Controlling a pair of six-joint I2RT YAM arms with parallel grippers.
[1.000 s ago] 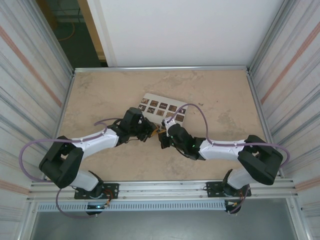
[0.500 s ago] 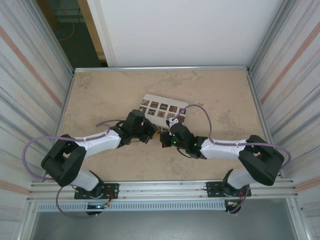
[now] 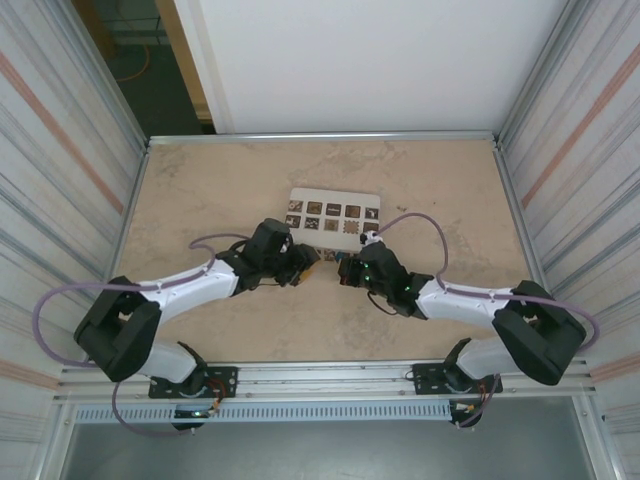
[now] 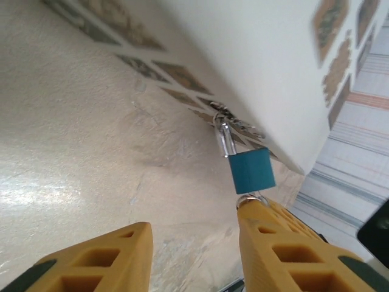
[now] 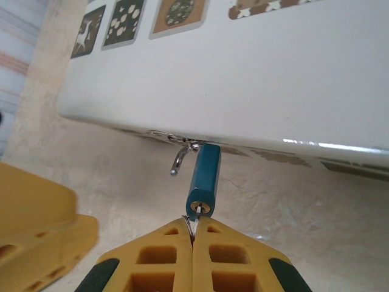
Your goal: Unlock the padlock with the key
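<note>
Teal-bodied and very small, the padlock [image 5: 203, 170] is hanging by its shackle [image 4: 223, 137] from a metal loop [image 5: 177, 139] on the lower edge of the white box [image 5: 243, 79]. Its keyhole end is pointing toward the right gripper [image 5: 193, 226]. That gripper is pressing its yellow fingers together on the key [image 5: 196, 214], and the blade is sitting in the keyhole (only a little of it is showing). The left gripper [image 4: 193, 220] is hovering just beside the lock with its fingers spread, gripping nothing. I am judging that the task is nearly finished: one end of the silver shackle is looking free, curled out beside the body, so the lock is probably sprung. What is remaining, I think, is confirming this, because I cannot be sure it is fully released.
</note>
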